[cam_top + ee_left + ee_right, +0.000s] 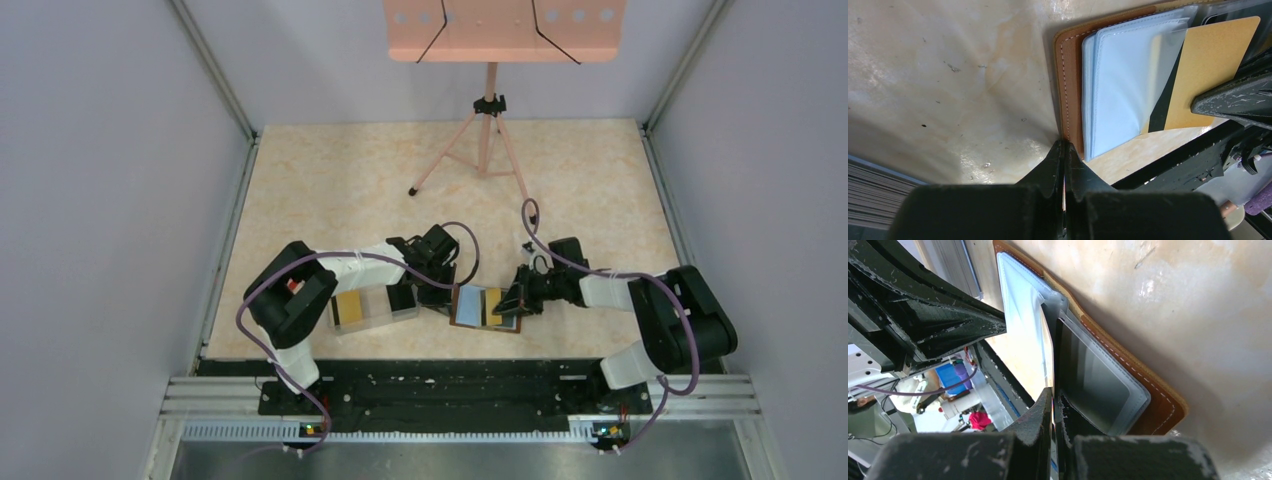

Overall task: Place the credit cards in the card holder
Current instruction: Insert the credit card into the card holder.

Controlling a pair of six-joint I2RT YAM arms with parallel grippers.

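Now your card holder [470,305] lies open on the bench [350,190], pale blue sleeves up. Your right claw [1054,402] is clamped on a gold card [1218,60], whose end sits under a clear sleeve. Your left claw [1064,147] is clenched, tips touching the holder's brown corner. Beside it, the clear tray [392,305] holds a second gold card [350,308].
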